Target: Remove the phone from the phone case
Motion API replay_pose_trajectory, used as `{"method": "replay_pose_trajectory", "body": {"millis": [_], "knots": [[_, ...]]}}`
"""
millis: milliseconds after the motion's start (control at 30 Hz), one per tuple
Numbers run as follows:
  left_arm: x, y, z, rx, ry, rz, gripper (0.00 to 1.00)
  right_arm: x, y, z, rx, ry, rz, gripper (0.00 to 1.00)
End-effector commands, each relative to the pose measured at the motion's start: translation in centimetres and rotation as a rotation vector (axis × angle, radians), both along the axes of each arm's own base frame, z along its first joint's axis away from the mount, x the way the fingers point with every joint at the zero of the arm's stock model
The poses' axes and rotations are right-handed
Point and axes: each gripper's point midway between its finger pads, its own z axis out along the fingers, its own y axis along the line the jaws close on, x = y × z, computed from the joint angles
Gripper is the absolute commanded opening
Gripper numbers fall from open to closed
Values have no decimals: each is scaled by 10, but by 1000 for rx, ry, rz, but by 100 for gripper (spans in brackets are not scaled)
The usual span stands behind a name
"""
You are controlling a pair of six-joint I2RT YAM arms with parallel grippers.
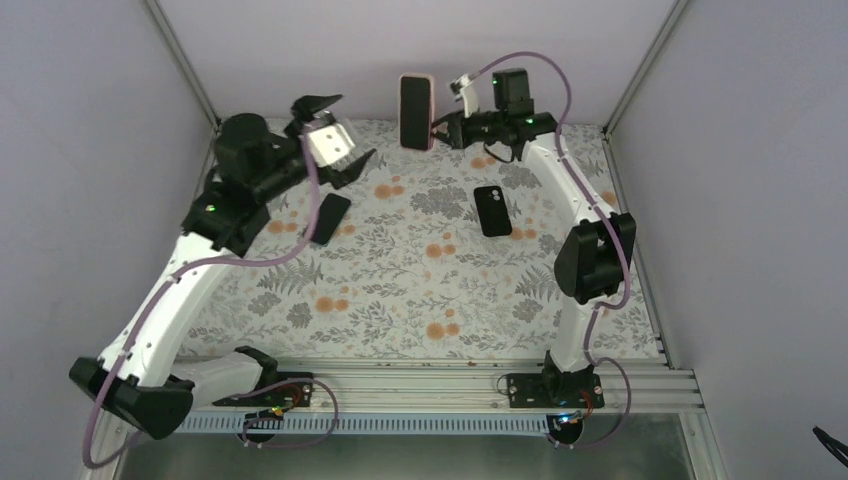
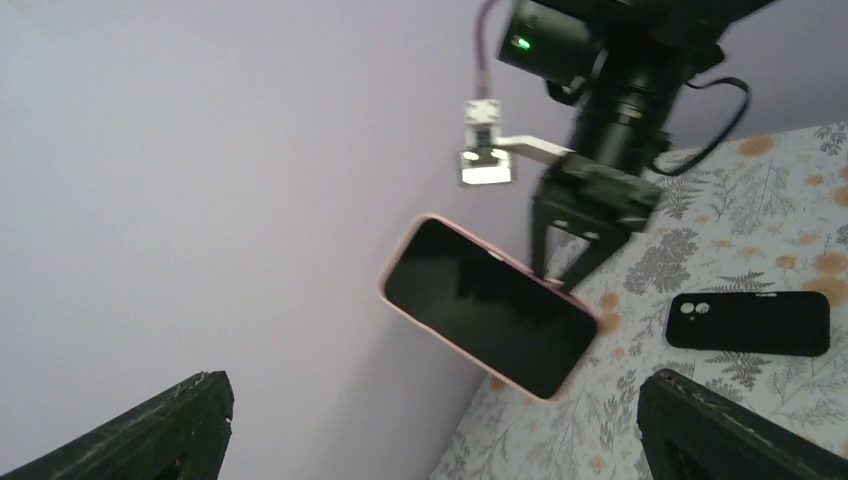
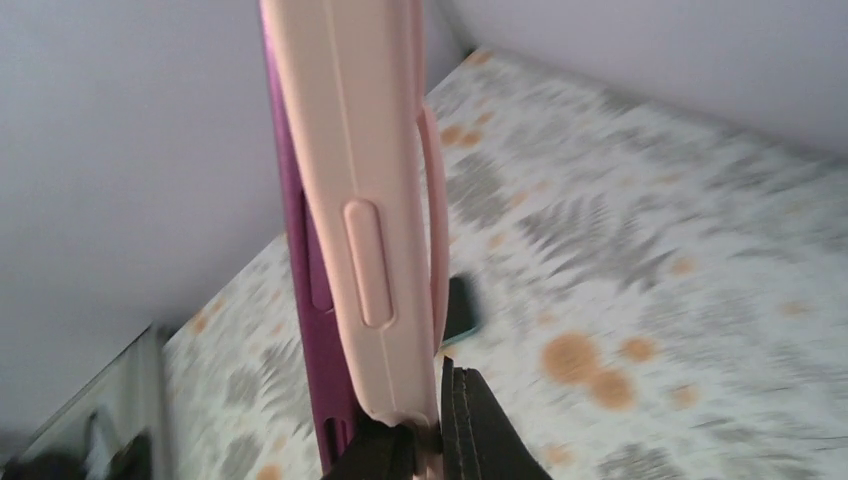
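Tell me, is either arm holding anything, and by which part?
The right gripper pinches the pink-cased phone by one long edge; the left gripper is open and empty.

— Where's the left arm?
— Elbow bent, reaching to the far left. The left claw point(image 1: 345, 135) is raised, jaws spread wide.
— And the right arm?
— Stretched to the back, wrist level. The right claw point(image 1: 440, 130) is pinched on the edge of the phone case point(image 1: 415, 112), holding it aloft.
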Motion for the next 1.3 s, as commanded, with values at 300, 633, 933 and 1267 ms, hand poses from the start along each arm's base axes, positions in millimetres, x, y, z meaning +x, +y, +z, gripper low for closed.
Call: {"method": "replay_pose_trajectory", "body": {"millis": [300, 633, 933, 1267], "knots": [[62, -75, -37, 2, -204, 155, 100, 24, -28, 111, 173, -185, -309, 3], [86, -113, -53, -63, -181, 148, 100, -10, -40, 148, 195, -276, -309, 3], [85, -127, -39, -101, -235, 187, 100, -10, -41, 141, 177, -278, -307, 3], [98, -132, -37, -104, -255, 242, 100, -8, -37, 136, 177, -267, -290, 3]]}}
